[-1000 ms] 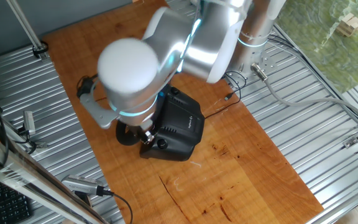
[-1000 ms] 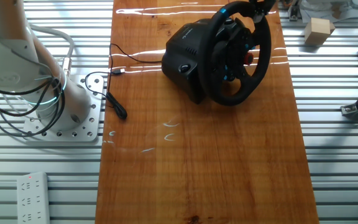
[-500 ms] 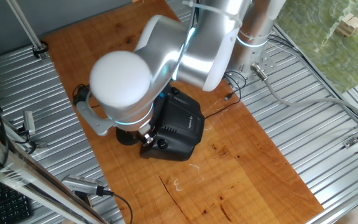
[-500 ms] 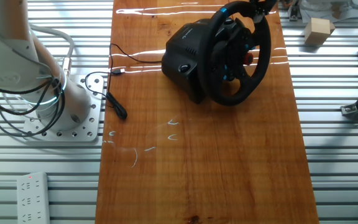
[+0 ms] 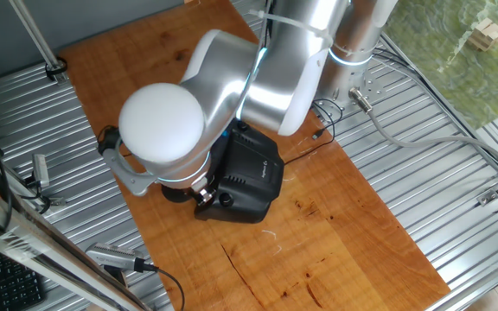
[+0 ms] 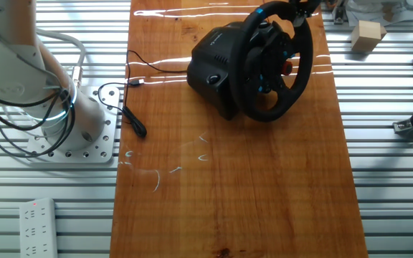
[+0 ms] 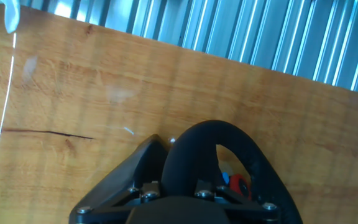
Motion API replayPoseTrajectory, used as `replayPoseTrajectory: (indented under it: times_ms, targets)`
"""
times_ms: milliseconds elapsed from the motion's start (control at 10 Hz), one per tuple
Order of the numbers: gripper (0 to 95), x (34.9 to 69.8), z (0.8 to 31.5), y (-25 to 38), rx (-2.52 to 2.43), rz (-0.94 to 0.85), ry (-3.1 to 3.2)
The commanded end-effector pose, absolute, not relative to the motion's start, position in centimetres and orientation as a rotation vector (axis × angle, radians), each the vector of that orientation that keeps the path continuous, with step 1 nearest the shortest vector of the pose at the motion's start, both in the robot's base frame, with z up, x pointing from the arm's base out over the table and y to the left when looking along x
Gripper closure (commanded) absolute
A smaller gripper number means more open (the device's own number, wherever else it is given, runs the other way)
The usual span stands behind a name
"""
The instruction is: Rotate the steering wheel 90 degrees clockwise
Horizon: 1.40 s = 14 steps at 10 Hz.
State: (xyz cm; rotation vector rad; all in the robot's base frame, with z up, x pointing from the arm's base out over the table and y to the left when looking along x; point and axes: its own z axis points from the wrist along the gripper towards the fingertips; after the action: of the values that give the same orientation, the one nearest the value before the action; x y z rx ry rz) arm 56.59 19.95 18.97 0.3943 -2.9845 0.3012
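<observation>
Black thick-rimmed steering wheel (image 6: 278,64) stands upright on its base (image 6: 217,68) at the far end of the wooden table (image 6: 249,193). Gripper (image 6: 300,7) sits at the rim's top; hand view looks straight down on it. Grip state: cannot tell.

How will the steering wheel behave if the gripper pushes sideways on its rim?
The steering wheel is mounted on a boxy base, so it probably turns rather than shifts. Its thick rim looks rigid. The base merely rests on the wooden table, so it may slide.
</observation>
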Motion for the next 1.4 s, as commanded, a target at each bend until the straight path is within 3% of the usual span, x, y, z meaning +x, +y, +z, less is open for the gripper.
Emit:
replayPoseTrajectory:
  times_ms: [100,700,900,1000,1100,1400]
  targets:
    - [95.0,56.3,14.7,19.2,0.392,0.306,-2.966]
    - [95.0,56.4,14.0,19.1,0.41,0.333,-2.959]
    - [57.0,56.3,14.3,19.0,0.441,0.329,-2.954]
    - [19.0,56.2,14.5,18.9,0.446,0.312,-2.955]
    - [0.0,56.2,15.1,19.1,0.45,0.278,-2.961]
    - [0.0,56.8,16.0,19.7,0.438,0.259,-2.966]
